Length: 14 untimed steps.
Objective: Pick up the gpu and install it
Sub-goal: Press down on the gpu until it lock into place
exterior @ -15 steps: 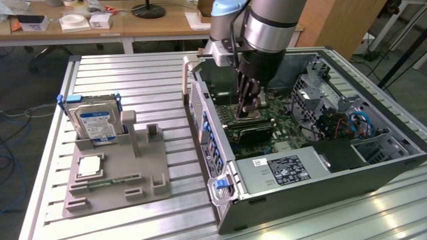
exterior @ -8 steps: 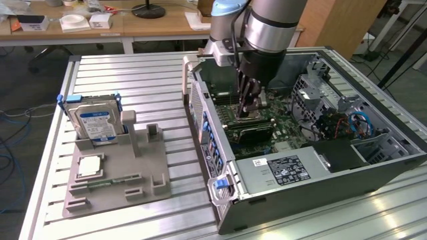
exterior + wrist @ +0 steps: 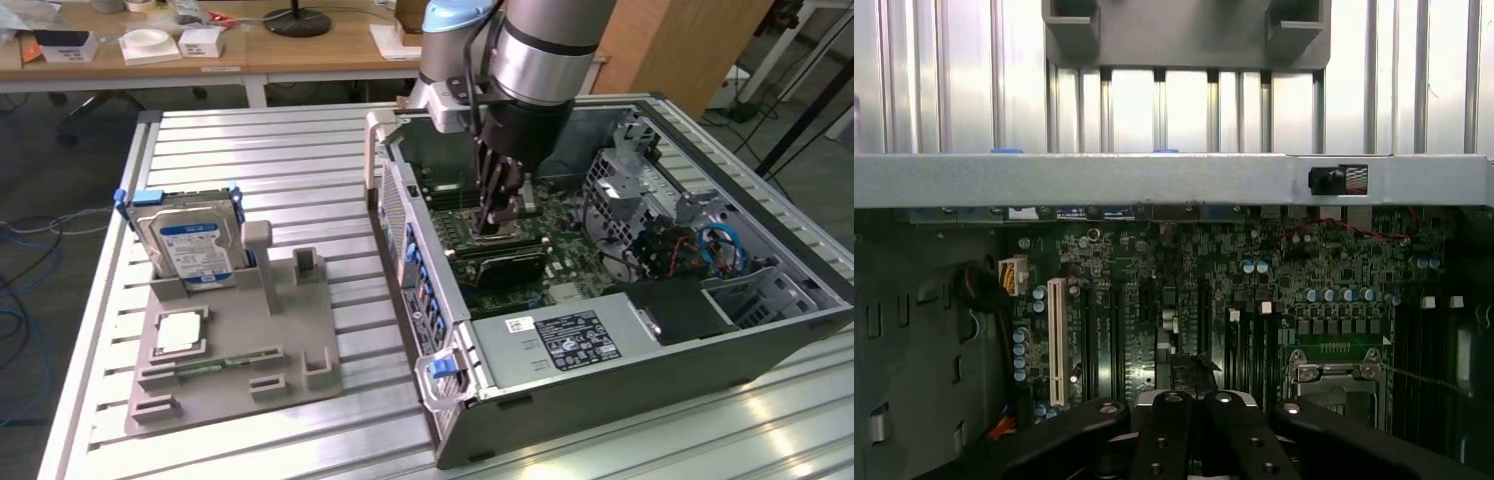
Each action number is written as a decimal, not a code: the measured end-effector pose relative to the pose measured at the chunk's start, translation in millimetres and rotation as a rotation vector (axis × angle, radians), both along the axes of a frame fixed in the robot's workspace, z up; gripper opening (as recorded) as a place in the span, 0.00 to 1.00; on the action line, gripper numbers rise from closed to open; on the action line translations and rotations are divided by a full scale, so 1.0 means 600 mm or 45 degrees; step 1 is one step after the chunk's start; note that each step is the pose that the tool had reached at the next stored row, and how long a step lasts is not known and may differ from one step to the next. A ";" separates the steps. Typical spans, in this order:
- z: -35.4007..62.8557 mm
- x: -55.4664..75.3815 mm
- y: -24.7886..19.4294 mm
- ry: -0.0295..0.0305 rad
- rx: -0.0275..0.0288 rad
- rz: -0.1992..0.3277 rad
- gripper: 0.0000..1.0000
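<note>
The exterior view looks down at an angle from high and some way off over the slatted table [image 3: 240,170] and open computer case [image 3: 627,330], while the wrist view hangs close above the motherboard [image 3: 1184,300] inside that case, both sharing its interior.

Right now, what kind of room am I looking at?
Probably a robotics lab or test workshop. An open computer case lies on a ribbed metal table with a robot arm reaching into it, and cluttered wooden desks stand behind.
</note>
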State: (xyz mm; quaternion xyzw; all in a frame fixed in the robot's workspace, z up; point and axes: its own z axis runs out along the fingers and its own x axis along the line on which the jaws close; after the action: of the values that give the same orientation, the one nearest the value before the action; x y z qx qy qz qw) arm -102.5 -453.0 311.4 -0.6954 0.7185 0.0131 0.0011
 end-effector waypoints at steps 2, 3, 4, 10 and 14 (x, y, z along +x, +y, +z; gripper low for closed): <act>0.000 0.001 0.0000 0.0001 0.0000 0.000 0.11; 0.000 0.001 0.0000 0.0000 0.0001 0.000 0.11; 0.000 0.001 0.0000 0.0001 0.0000 0.000 0.11; 0.000 0.003 0.0000 0.0001 0.0000 0.000 0.11; 0.000 0.005 0.0000 0.0002 0.0000 0.000 0.11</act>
State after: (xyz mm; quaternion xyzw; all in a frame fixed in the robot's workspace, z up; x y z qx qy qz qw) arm -99.7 -453.0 311.4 -0.6954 0.7185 0.0132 0.0010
